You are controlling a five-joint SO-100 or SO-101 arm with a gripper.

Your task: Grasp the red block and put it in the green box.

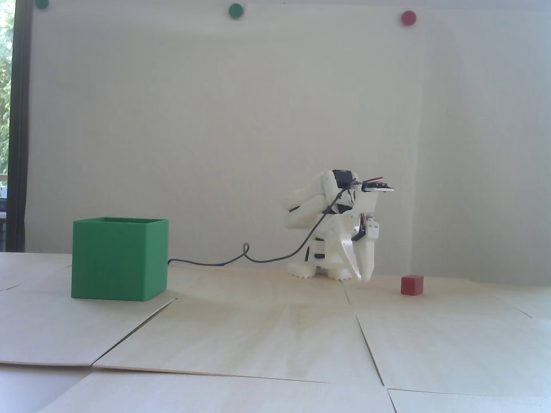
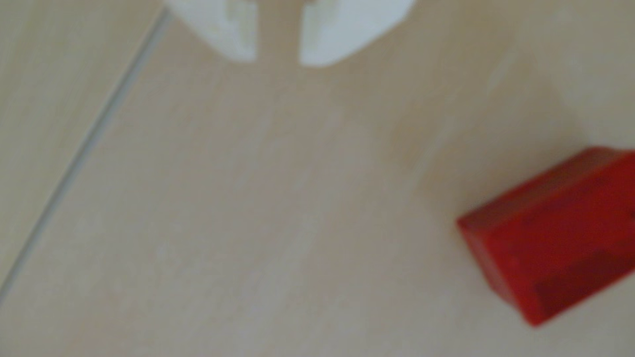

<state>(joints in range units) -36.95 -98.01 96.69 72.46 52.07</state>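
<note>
Small solid matte red block: resting on the pale wooden table, right of my base in the fixed view, apart from everything else. In the wrist view the red block sits at the right edge, blurred, partly cut off by the frame.

My white two-part fingers: pointing down, tips just above the table, near the block on its left side in the fixed view, not touching it. In the wrist view my fingers enter from the top edge, parted by a narrow gap with only bare table between them; they grasp nothing.

Large matte green plastic cube-shaped box: standing upright on the table, open at the top, well apart from the block, on the far left of the fixed view.

Dark cable: trailing along the table from behind the box to my arm.
</note>
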